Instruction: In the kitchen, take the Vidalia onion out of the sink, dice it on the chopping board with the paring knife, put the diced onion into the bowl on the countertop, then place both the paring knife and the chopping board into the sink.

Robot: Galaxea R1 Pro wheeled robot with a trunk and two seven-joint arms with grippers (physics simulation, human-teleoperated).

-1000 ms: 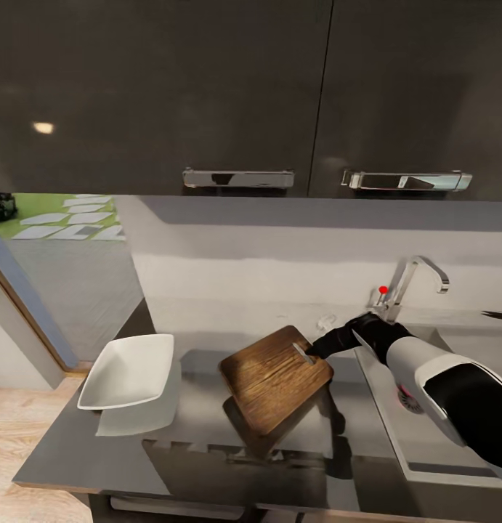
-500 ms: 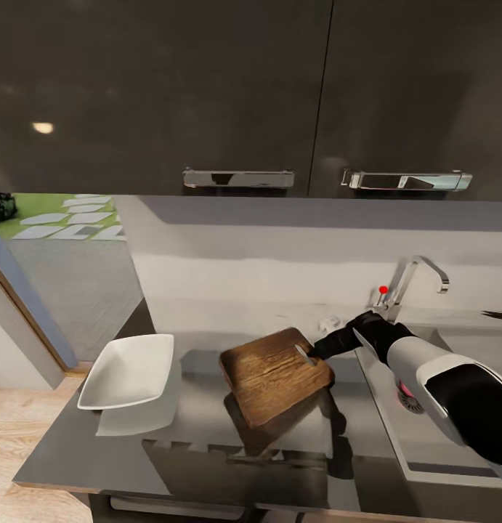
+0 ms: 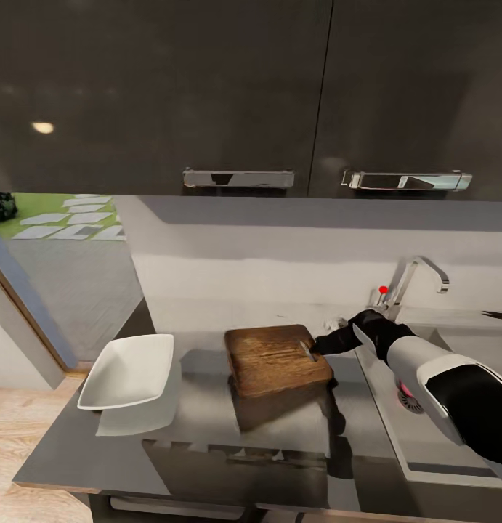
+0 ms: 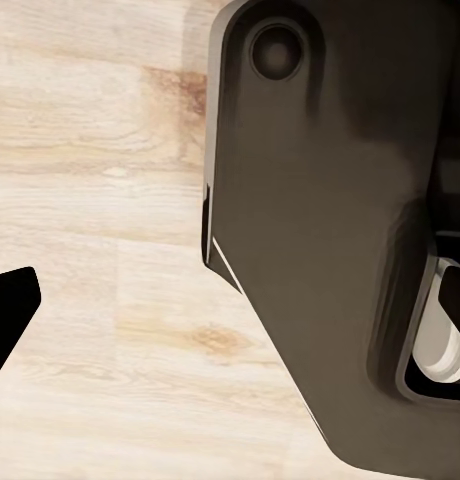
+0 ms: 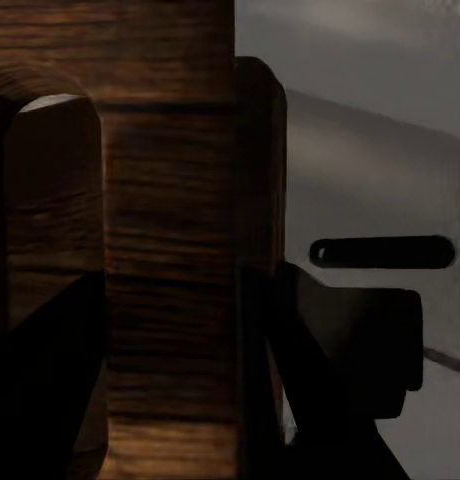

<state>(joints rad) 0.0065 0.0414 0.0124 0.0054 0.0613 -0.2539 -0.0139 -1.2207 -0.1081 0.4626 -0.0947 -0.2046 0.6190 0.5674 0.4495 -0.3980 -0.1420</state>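
My right gripper is shut on the right edge of the chopping board, next to its handle slot. The brown board hangs just above the grey countertop, casting a shadow below it. In the right wrist view the chopping board is seen edge-on between the dark fingers. The white bowl rests on the countertop to the left. The sink lies to the right under my forearm, with a pink-red patch by its drain. A dark pointed blade pokes in at the right edge.
The chrome tap with its tiny red knob stands just behind my right gripper. Small whitish bits lie on the countertop near the tap. Dark wall cabinets hang overhead. The left wrist view has wooden floor and a dark robot part.
The chopping board has swung in my right gripper from a diagonal pose to nearly square with the countertop's front edge. The gripper itself has barely shifted.
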